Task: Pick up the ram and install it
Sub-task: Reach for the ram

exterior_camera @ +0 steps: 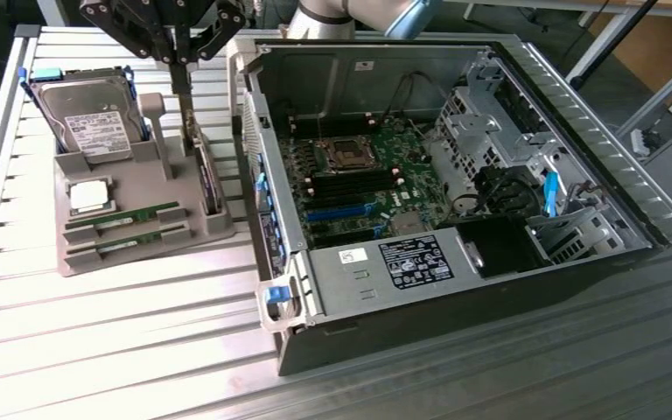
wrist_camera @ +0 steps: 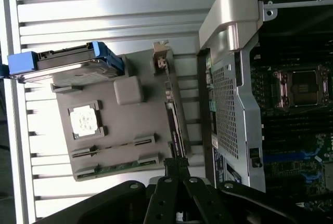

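Black linkage tool [wrist_camera: 177, 162] — silver arm [exterior_camera: 326, 17], blue cap [exterior_camera: 416, 10].

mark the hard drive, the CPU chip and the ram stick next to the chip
hard drive [exterior_camera: 101, 129]: exterior view, on its white label.
CPU chip [exterior_camera: 88, 194]: exterior view, middle of its silver lid.
ram stick [exterior_camera: 123, 216]: exterior view, on its green top edge.

The exterior view looks down at a slant from high off the slatted table [exterior_camera: 115, 332], wide enough to hold the whole open computer case [exterior_camera: 312, 74] and the grey parts tray [exterior_camera: 132, 184] on the exterior view's left; the wrist view faces straight down from nearer, just behind the gripper [wrist_camera: 176, 162]; both share the tray, the case's near wall and the processor socket [exterior_camera: 342, 155]
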